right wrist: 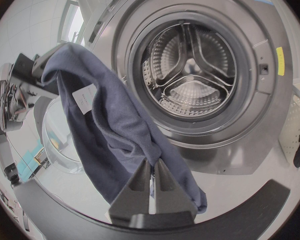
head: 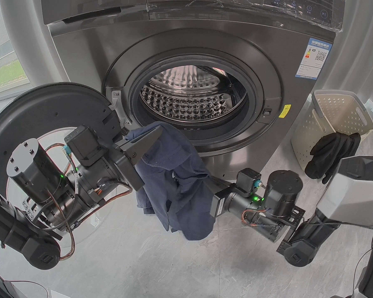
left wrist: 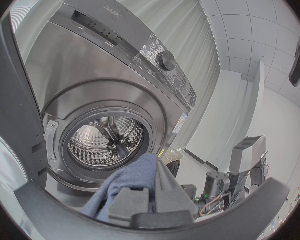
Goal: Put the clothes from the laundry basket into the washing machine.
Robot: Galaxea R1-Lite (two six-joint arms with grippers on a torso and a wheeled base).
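Door point(head: 41, 116) stands open at left, clear of the mouth. Left tool point(head: 153, 134) is clamped on the top edge of the blue shirt point(head: 174, 179), holding it high, just in front of the drum point(head: 190, 96) opening. Right tool point(right wrist: 152, 165) is pinched shut on a lower fold, probably to gather the hanging cloth over the lip. Shirt not yet inside. Basket point(head: 335, 112) sits on the floor at right. A black garment point(head: 333, 152) is draped over its rim, yet to be loaded.
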